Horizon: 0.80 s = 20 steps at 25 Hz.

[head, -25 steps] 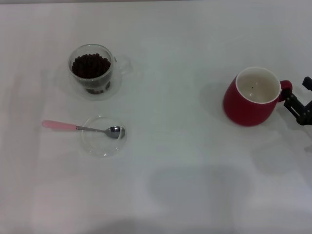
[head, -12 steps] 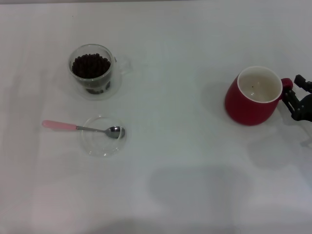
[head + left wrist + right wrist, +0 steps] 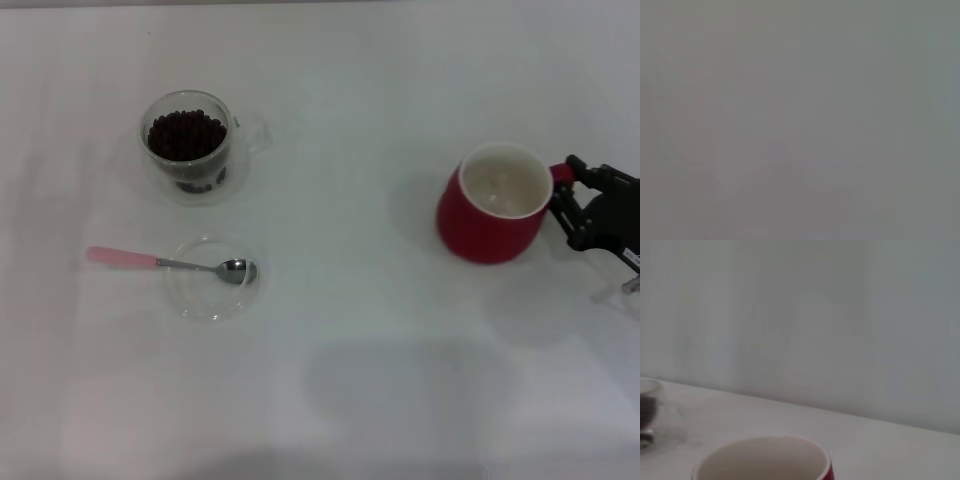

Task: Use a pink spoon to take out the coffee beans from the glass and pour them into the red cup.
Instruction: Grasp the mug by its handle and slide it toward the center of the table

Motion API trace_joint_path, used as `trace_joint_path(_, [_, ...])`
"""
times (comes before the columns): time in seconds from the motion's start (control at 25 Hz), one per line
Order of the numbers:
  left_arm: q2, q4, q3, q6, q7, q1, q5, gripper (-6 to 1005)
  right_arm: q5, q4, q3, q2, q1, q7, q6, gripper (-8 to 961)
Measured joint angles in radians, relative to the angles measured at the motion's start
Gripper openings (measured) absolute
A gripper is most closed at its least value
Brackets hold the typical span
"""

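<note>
One rounded deep-red ceramic cup (image 3: pixel 490 217) is gripped by its handle in the right hand (image 3: pixel 572 203) near the white table (image 3: pixel 400 380)'s right edge, well apart from one clear glass (image 3: pixel 190 145) of dark coffee beans (image 3: pixel 186 134) and one pink-handled metal spoon (image 3: pixel 170 263) resting across one shallow glass dish (image 3: pixel 212 290).

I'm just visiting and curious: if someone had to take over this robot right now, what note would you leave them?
Right gripper: at the red cup's handle, on the table's right side; it appears closed on the handle.
Left gripper: not in view.
Glass: far left, full of coffee beans.
Pink spoon: untouched, its bowl resting in a small clear dish in front of the glass.
Done: no beans in the cup that I can see.
Left: pick up the spoon, scoop the beans, pour them into the cup.
</note>
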Motion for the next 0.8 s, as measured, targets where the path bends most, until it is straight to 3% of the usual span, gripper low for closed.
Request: trace_joint_path(0.8, [0.002,0.018,0.000,0.001,0.000,-0.002,0.000,624,0.009,-0.163,-0.350,0.002,0.004,0.144,0.041,366])
